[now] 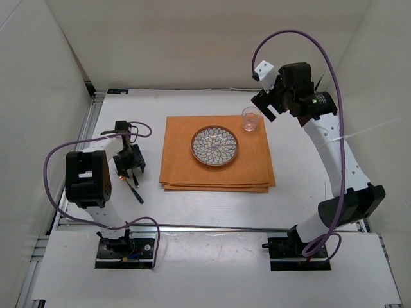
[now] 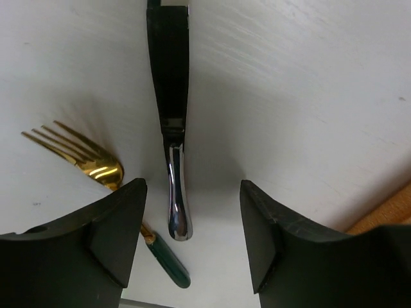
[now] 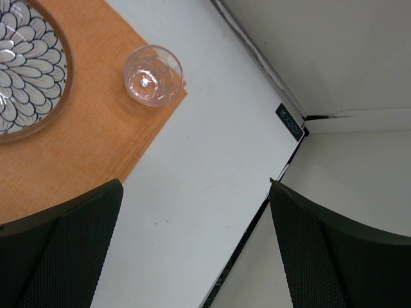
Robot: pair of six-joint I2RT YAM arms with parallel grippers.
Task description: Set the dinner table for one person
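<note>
I can't see everything from here. In the top view the left gripper [image 1: 131, 168] hangs over the cutlery at the left of the picture and hides most of the knife. The knife's thin dark end and the fork stick out below.

Its wrist camera shows more. A black and silver knife [image 2: 170, 96] runs up the middle, and the top edge of the picture cuts off its far end. A gold fork [image 2: 90, 160] lies at the left, and one black finger [image 2: 109, 237] hides part of its gold neck. The fingers stand apart on each side of the knife's shiny end and do not touch it.

The right gripper [image 1: 266, 106] is up high in the upper right, spread wide with nothing in it. In its own view the left edge cuts off the flower plate [image 3: 26, 64].

The counter [image 1: 212, 212] is big, flat and white, with white walls around it. It fills the middle of the top view. An orange placemat [image 1: 186, 160] lies on it, with the plate in the middle and a small clear glass [image 1: 250, 119] on the mat's upper right corner.
</note>
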